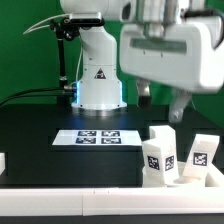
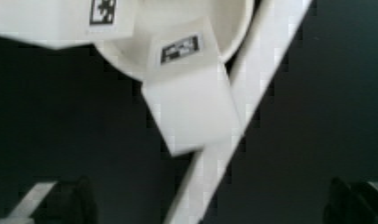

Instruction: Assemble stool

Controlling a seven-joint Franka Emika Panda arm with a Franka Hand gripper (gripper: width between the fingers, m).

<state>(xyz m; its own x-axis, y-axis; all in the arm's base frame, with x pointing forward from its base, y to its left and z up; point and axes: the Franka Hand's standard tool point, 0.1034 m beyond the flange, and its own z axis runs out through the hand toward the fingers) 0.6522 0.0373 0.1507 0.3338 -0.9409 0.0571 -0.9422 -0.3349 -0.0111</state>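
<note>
Legs (image 1: 158, 157) stand upright near the table's front bar (image 1: 100, 192); hand (image 1: 183, 106) hovers above, fingers apart.

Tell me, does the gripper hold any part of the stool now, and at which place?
Nothing is held. The gripper is open with an empty gap, hanging above the seat and a leg.

Marker board (image 1: 98, 137) lies flat mid-bench (image 1: 40, 125); to its right in the exterior view, three legs (image 1: 160, 155) (image 1: 201, 153) stand, nearer the camera.
</note>
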